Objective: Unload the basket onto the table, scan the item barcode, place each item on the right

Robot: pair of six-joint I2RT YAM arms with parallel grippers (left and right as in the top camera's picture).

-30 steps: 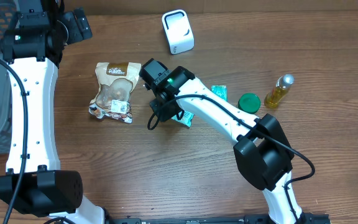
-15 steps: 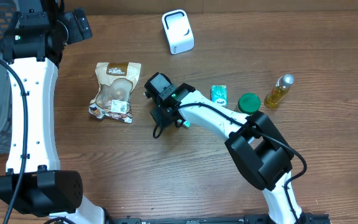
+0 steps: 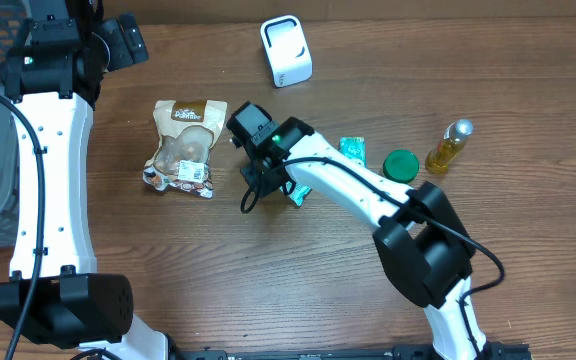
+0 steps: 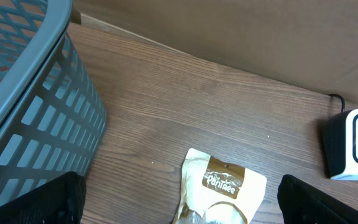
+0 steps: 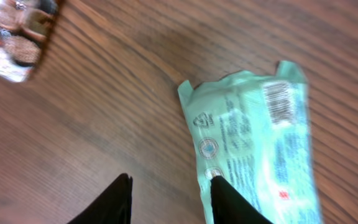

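Right wrist cam: shows green pkt [image 5: 253,137] flat on table [image 5: 104,112], barcode [image 5: 277,99] up, near snack bag [image 5: 17,31]. Finds right gripper [image 5: 169,199] parted, grasping nothing, 1 finger at pkt's edge. Looks light, soft, slippery; prob. best pinched at short end, clear of barcode.

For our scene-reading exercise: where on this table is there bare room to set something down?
Bare wood lies on the robot's side of the snack bag and green packet, and at the back between the scanner and oil bottle. The middle row, snack bag to bottle, is crowded.
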